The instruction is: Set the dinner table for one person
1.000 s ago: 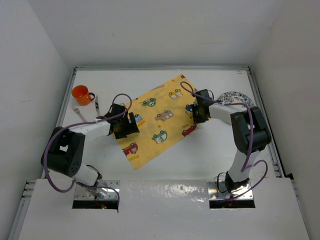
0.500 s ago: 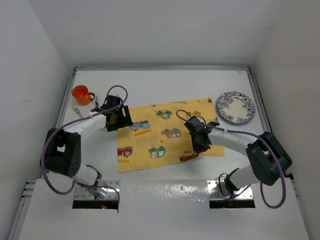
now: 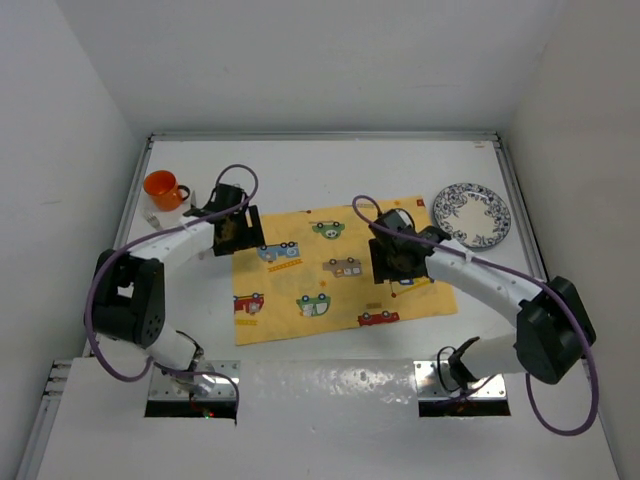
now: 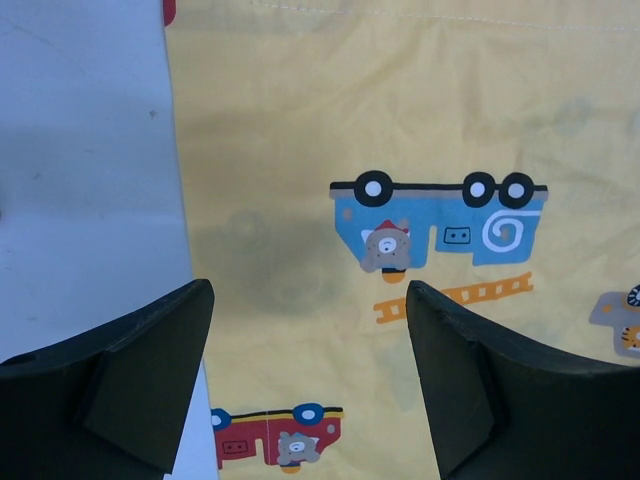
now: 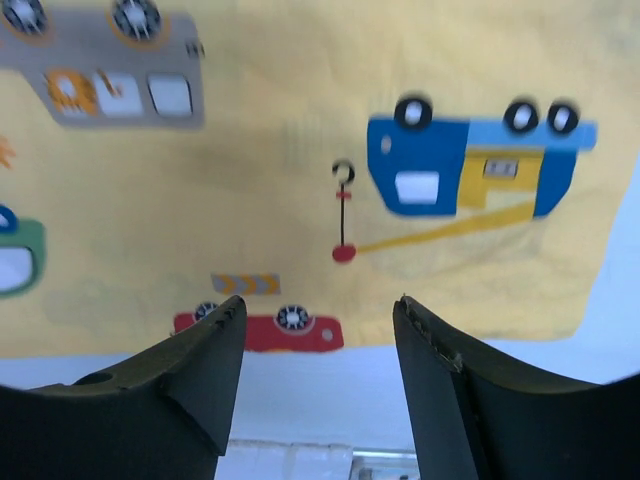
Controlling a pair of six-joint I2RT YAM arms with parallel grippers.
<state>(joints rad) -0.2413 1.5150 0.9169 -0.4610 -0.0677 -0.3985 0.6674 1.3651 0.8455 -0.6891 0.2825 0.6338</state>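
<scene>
The white tabletop (image 3: 330, 170) spans the whole scene beneath both arms and carries everything else. The yellow car-print placemat (image 3: 300, 275) lies flat at its middle. At the far right, just off the placemat's corner, sits a blue-patterned plate (image 3: 471, 213). An orange mug (image 3: 163, 188) stands at the far left. The left tool (image 4: 308, 290) hangs over the placemat's left edge, spread wide and holding nothing. The right tool (image 5: 318, 305) hangs over the placemat's right half, also spread wide and holding nothing.

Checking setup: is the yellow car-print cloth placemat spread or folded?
Spread: the yellow car-print placemat lies flat, one layer, no folds visible.
</scene>
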